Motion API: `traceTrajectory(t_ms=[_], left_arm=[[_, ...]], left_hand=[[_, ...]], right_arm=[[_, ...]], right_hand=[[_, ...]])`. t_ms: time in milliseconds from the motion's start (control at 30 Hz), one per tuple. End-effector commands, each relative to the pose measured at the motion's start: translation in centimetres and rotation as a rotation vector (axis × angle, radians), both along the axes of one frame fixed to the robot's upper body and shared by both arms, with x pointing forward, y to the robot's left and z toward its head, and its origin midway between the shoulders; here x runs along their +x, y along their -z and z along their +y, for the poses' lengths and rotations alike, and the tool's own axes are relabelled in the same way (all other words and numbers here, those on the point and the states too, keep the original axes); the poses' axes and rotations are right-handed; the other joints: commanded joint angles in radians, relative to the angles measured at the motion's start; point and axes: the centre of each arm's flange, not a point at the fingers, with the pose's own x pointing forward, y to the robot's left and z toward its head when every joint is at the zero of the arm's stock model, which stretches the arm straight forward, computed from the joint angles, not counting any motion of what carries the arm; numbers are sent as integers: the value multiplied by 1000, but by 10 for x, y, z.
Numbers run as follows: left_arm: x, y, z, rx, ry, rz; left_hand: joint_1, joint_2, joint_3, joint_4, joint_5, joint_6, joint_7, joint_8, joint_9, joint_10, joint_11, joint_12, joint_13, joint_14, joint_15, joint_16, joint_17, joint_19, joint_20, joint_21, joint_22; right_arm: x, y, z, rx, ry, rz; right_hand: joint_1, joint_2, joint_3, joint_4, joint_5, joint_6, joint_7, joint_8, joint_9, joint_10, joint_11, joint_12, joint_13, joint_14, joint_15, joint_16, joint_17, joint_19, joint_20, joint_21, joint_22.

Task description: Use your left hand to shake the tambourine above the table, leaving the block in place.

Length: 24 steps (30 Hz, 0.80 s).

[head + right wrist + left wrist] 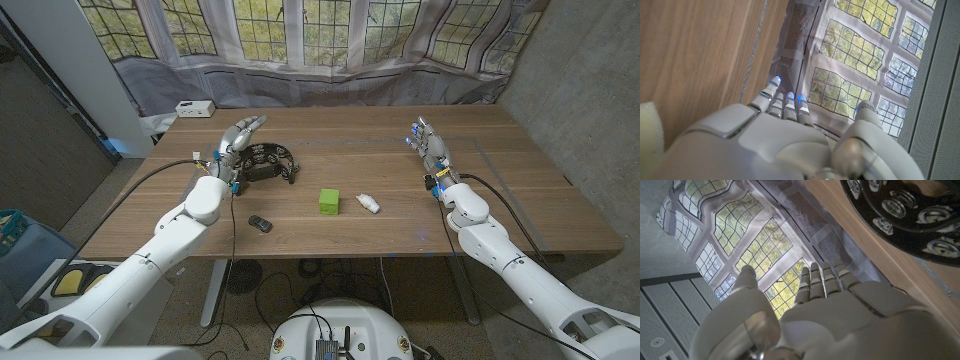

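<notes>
I read no writing anywhere. My left hand (237, 141), fingers apart and holding nothing, hovered just beside the tambourine (268, 164); the block (329, 201) sat at its four o'clock. My right hand (428, 141) was likewise spread near the table's (520, 205) far edge.

Bare wood surrounds the tambourine (268, 163); the green block (329, 201) sits well apart toward the middle.

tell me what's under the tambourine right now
The black round tambourine lies on the wooden table, with bare wood visible through its open middle. The left hand hovers open beside it, covering part of its rim; what lies under that part cannot be seen.
</notes>
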Motion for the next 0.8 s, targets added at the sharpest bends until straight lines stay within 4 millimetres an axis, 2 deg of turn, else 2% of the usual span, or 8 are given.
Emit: traceTrajectory(t_ms=[33,300,667,800], left_arm=[[-14,-6,5,84,-116,-38],[-20,-8,4,118,-182,-67],[-33,-12,-2,233,-346,-96],[-36,-13,-4,274,-385,-89]], left_hand=[[17,-1,9,-3,3,14,-2,0,5,8,-4,2,3,8,-6,-2,2,0,6,-4,4],[59,-13,23,-12,4,34,-13,3,5,25,-23,3,4,20,-21,-3,2,3,6,-6,3],[159,-45,51,-21,-2,52,-42,5,6,47,-63,0,5,41,-46,-6,1,25,-5,-5,2],[177,-51,55,-21,-3,54,-46,5,7,49,-64,-1,5,44,-47,-7,1,27,-6,-5,1]], right_arm=[[2,2,7,5,-5,1],[3,1,8,10,-4,2],[-4,2,4,9,11,3],[-6,3,3,0,12,5]], right_hand=[[10,3,6,0,4,8,-2,2,2,3,0,5,2,3,4,3,2,1,6,1,3],[12,4,7,-1,4,8,-2,2,2,4,1,5,2,3,5,3,2,1,7,1,3],[13,5,7,-1,4,9,-3,2,2,6,-1,6,2,5,6,3,2,1,10,0,3],[14,6,8,-1,4,10,-4,1,2,7,-1,6,2,4,6,3,2,1,10,0,3]])
